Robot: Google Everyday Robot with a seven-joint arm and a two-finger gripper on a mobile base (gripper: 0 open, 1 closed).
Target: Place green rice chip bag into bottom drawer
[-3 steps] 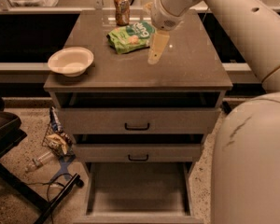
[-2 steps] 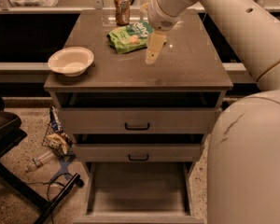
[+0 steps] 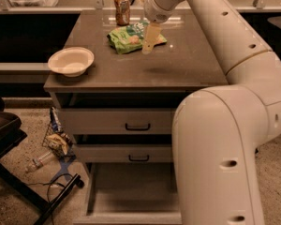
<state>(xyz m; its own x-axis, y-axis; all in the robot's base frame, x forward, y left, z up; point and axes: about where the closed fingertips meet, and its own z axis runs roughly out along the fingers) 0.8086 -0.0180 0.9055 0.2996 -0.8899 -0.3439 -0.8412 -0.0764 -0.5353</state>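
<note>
Grey-brown counter (image 3: 192, 69) spreads beneath the hand (image 3: 147, 48). The bottom drawer (image 3: 131, 196) stands pulled open far below it. The green rice chip bag (image 3: 126, 37) lies just under the hand, leftward. The hand is fully open.

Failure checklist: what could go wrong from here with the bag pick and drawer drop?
1. The gripper hangs over the right edge of the green rice chip bag, not its middle; an edge grab may slip.
2. The drink can stands just behind the bag; a nudge could topple it.
3. The bottom drawer lies low under two upper drawers; the bag might land short.
</note>
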